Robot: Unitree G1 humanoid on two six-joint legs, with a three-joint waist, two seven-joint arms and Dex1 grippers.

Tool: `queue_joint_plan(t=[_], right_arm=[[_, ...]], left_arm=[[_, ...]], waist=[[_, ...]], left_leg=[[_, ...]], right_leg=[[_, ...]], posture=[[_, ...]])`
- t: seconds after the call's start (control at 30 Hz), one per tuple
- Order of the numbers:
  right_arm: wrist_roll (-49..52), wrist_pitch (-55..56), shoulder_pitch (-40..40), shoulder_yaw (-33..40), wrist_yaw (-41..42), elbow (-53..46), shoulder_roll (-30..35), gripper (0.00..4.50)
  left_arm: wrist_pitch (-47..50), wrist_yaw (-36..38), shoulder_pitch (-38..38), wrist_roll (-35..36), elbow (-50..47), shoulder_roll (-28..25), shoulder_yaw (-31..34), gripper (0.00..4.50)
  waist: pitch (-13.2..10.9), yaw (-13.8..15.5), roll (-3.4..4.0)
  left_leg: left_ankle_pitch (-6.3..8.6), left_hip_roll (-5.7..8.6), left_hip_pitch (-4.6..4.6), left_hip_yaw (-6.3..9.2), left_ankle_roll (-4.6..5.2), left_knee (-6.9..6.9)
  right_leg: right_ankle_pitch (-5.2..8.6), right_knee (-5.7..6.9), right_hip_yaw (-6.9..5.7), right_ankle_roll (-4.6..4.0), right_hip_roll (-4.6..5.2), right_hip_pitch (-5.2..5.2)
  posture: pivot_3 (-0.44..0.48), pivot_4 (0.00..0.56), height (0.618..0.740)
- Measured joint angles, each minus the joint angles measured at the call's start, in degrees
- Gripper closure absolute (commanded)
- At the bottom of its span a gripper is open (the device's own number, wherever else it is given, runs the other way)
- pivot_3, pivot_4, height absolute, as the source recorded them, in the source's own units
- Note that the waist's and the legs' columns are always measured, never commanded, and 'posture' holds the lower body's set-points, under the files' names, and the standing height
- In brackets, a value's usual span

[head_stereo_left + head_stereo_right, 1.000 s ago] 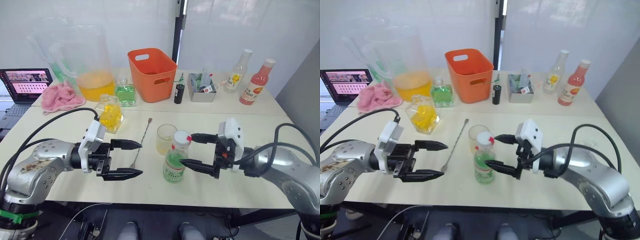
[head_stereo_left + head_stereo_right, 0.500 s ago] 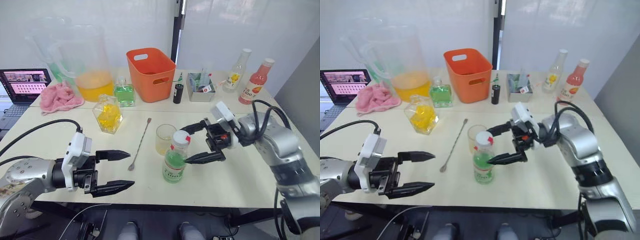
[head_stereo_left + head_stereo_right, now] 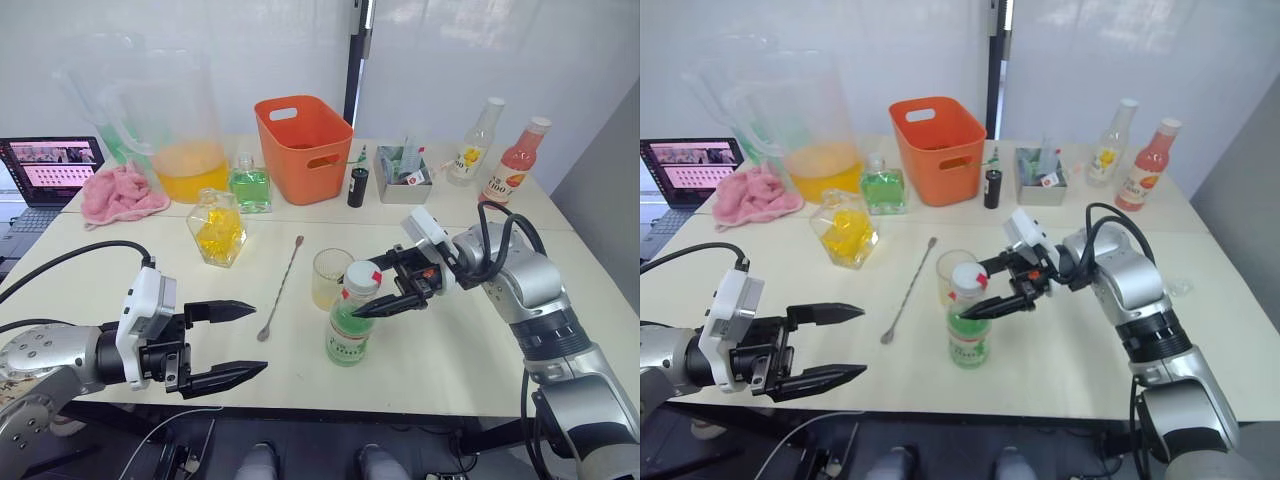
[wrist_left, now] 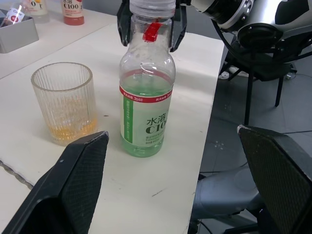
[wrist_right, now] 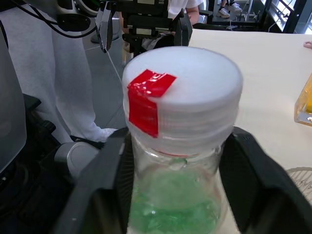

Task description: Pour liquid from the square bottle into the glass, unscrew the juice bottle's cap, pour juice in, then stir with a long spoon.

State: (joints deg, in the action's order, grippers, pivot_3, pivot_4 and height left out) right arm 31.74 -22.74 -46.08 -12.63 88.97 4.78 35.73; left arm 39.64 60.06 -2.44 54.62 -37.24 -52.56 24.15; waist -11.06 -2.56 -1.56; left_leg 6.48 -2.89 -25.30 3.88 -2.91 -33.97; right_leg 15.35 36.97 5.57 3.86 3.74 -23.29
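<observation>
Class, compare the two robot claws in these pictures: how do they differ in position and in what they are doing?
The right claw is at the juice bottle, its fingers on either side of the neck just below the white cap. The left claw hangs near the table's front edge, well away from the bottle, with nothing between its fingers. The right claw's fingers sit closer together than the left claw's wide spread. Only the left claw is open; both have two black fingers.

Capped juice bottle [image 3: 349,325] upright beside glass [image 3: 331,278]
</observation>
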Motion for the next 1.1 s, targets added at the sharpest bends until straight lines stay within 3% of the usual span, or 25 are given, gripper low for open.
queue_joint_plan(t=[0.3,0.83,1.07,1.1], right_arm=[[1.38,-4.34,5.85,3.51,-5.4,-9.46,0.7,3.08],[4.26,-18.35,17.8,9.7,-33.08,-32.58,0.65,3.08],[5.47,-18.58,21.2,10.83,-37.05,-35.85,0.64,3.08],[5.46,-18.16,21.56,10.88,-36.93,-35.83,0.74,2.06]], left_arm=[[-0.3,1.95,5.77,-0.65,4.39,0.0,-4.81,0.0],[-4.35,11.02,19.2,-6.47,15.64,0.4,-16.86,0.0],[-4.91,12.74,20.74,-8.59,17.89,0.98,-18.41,0.0],[-5.25,12.87,20.74,-8.95,17.89,1.09,-18.51,0.0]], waist=[[0.0,0.08,0.0],[0.0,0.07,-0.01],[0.01,-0.03,-0.01],[0.01,0.0,-0.02]], left_leg=[[0.0,0.0,-0.01,0.0,0.0,0.01],[-0.01,-0.01,-0.03,0.01,0.01,0.04],[-0.01,-0.02,-0.01,0.01,0.01,0.04],[-0.01,-0.02,-0.01,0.01,0.01,0.03]], right_leg=[[-0.03,0.02,0.0,0.06,-0.01,-0.02],[-0.03,0.03,0.03,0.06,-0.04,-0.06],[-0.03,0.03,0.03,0.07,-0.04,-0.02],[-0.02,0.03,0.03,0.05,-0.04,-0.01]], posture=[[0.0,0.15,0.74],[0.0,0.15,0.74],[0.0,0.15,0.74],[0.0,0.15,0.74]])
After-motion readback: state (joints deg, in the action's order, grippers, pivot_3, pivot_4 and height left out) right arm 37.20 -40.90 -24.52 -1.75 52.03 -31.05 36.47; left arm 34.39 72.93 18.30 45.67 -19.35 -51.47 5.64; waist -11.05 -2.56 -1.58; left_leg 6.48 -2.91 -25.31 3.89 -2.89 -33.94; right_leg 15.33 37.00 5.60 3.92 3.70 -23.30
